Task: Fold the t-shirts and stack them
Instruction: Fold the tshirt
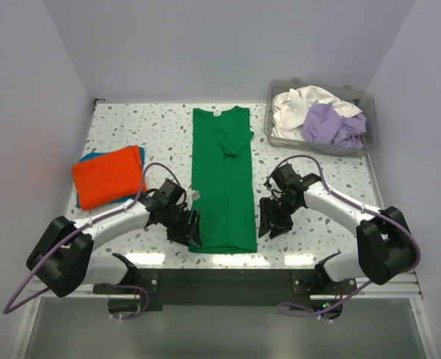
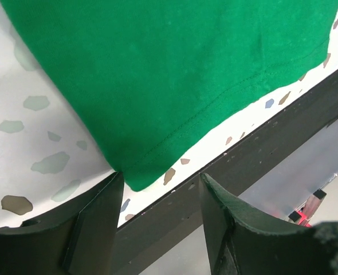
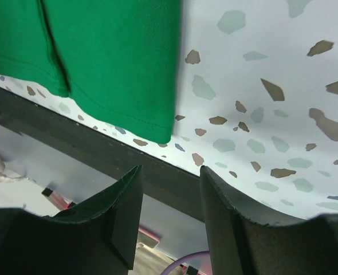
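From above, the green shirt (image 1: 222,187) lies flat on the speckled table (image 1: 131,127), folded into a long narrow strip. The left gripper (image 1: 193,228) sits at the strip's near left corner, and the right gripper (image 1: 269,221) sits just beside its near right edge. Well out beyond the left jaws, a folded orange shirt (image 1: 107,179) rests on a blue shirt (image 1: 88,157). Far beyond the right jaws, a clear bin (image 1: 369,120) holds a crumpled white shirt (image 1: 303,105) and a lavender shirt (image 1: 329,123).

In the left wrist view, the left gripper (image 2: 160,189) has its jaws spread with nothing between them. The corner of the green shirt (image 2: 169,74) lies just ahead of the gap, closer to the left-hand finger, flat on the table (image 2: 20,132).

In the right wrist view, the right gripper (image 3: 170,177) also has its jaws spread and bare. The green shirt (image 3: 111,57) lies ahead and to the left of the gap, its corner near the table's (image 3: 272,114) dark front edge (image 3: 100,152).
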